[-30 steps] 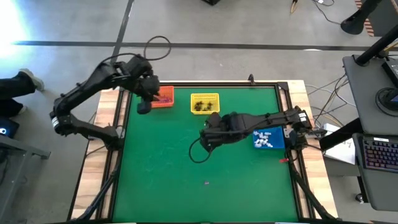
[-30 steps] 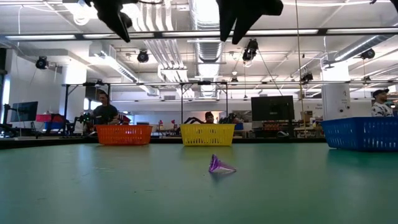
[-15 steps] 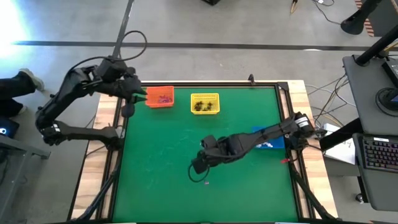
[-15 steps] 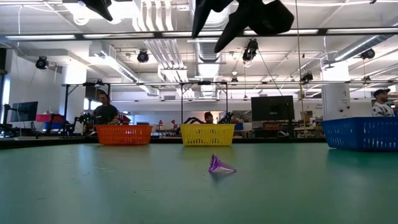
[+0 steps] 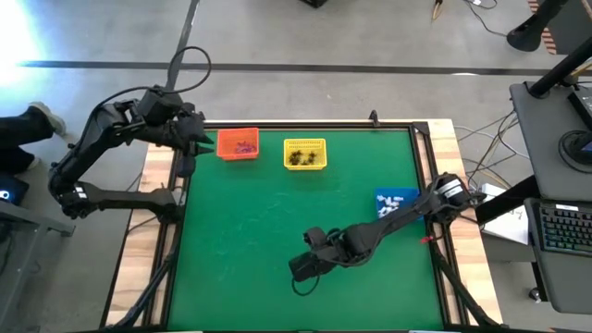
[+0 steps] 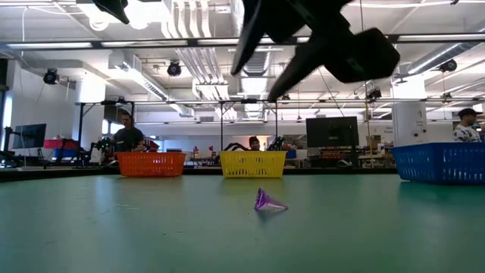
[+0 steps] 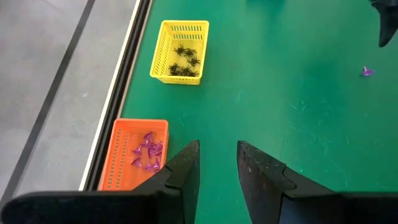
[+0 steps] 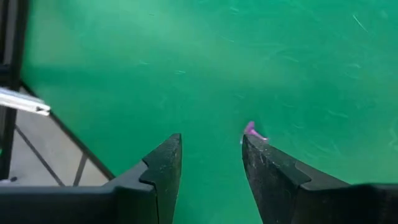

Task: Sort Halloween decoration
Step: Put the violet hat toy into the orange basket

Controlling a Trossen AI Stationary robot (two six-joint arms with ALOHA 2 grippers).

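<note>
Green table (image 5: 240, 240) — purple trinket (image 8: 251, 130) just beyond right pincer (image 8: 210, 152), fingers apart.

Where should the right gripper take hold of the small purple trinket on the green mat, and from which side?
Probably from straight above. The purple trinket lies tipped over alone on the mat, so its wider body offers more hold than the thin point. The right gripper is open.

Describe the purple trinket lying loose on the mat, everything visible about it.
The purple trinket is tiny, cone-like and glossy, probably plastic. It lies tipped on its side, alone on the green mat near the table's front edge, touching only the mat. The right gripper hangs above it with its fingers open, one fingertip beside it in the wrist view.
</note>
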